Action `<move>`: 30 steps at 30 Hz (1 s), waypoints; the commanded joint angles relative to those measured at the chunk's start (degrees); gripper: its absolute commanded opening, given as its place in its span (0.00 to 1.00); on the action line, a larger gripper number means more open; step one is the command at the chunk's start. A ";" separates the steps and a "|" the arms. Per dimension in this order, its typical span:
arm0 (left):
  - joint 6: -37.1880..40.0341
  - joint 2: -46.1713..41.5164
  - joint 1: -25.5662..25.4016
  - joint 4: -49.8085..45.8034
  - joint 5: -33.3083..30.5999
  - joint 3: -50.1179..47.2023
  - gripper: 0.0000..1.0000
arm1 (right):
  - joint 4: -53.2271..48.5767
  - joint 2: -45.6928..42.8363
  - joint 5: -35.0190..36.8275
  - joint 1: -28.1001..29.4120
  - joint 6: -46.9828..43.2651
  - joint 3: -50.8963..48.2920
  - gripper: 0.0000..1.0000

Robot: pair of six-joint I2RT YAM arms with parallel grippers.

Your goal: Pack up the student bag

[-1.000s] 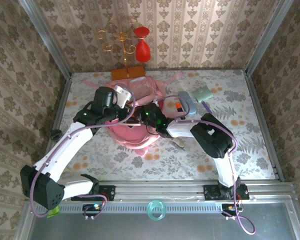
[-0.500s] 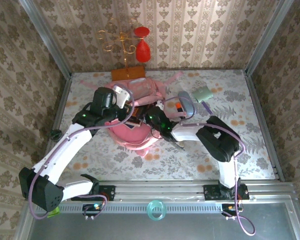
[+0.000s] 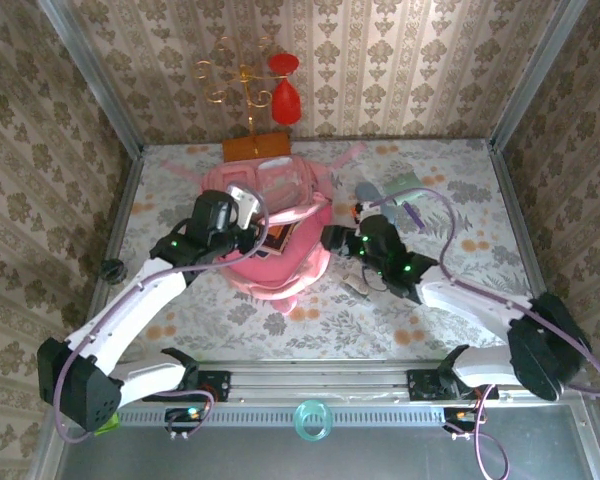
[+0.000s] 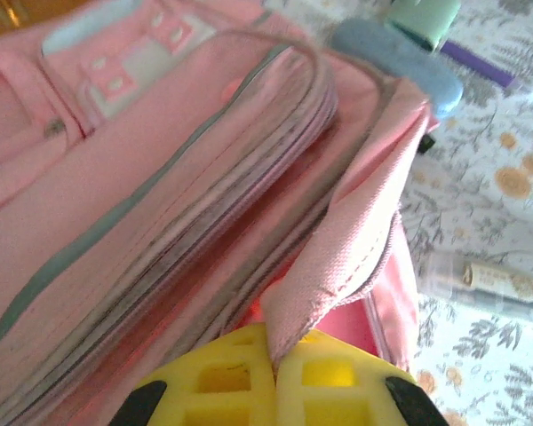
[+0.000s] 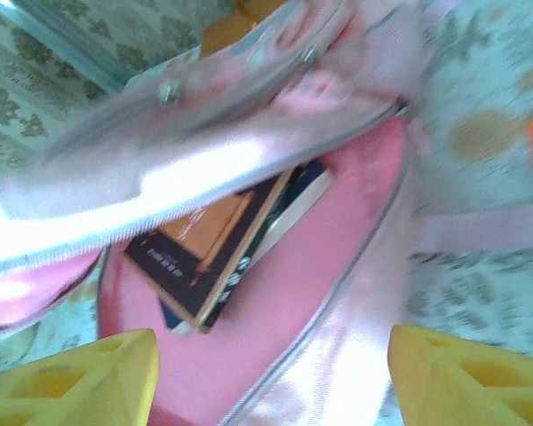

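Now the student bag (image 3: pixel 280 270) lies near the middle of the tabletop (image 3: pixel 460 300), a little toward 12 o'clock, with its main mouth turned toward 6 o'clock. The left pincer (image 4: pixel 274 359) comes in from 9 o'clock and is clenched on the edge of the pink flap, lifting it so that the mouth is open. The right pincer (image 5: pixel 266 377) is at the 3 o'clock side of the bag, released, with its jaws wide apart and nothing between them. Inside the mouth I see books (image 5: pixel 218 244), leaning and not fully deep.

I think the main danger is the flap. The left pincer holds only a thin fold of soft cloth, and if this fold slips out, the flap falls over the mouth and covers the books. The leaning books could also slide out if the bag is pulled. The open right jaws are close to the zipper edge and may catch it. A blue case (image 4: pixel 400 67) and a purple pen (image 4: pixel 480 67) wait at 2 o'clock, not yet packed.
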 commanded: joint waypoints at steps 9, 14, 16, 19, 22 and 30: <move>-9.30 1.55 -7.68 10.03 -6.99 -2.41 0.00 | -11.63 16.45 -10.60 -8.80 1.00 10.42 0.63; -12.37 -1.18 -12.37 6.58 -10.97 -5.36 0.00 | -8.02 28.79 -15.24 -10.87 2.58 17.73 0.46; -13.23 -3.12 -14.94 7.08 -12.24 -7.23 0.00 | -6.93 31.99 -17.89 -10.87 1.41 20.33 0.43; -15.10 -5.69 -17.99 8.01 -14.12 -9.24 0.00 | -7.19 35.88 -22.06 -10.61 -0.81 25.81 0.37; -15.28 -7.37 -19.77 9.86 -14.90 -10.45 0.00 | -8.77 38.76 -24.33 -9.62 -3.06 30.84 0.34; -13.48 0.03 -19.28 17.88 -13.89 -8.62 0.00 | -15.81 50.39 -27.28 -7.14 -7.55 49.05 0.33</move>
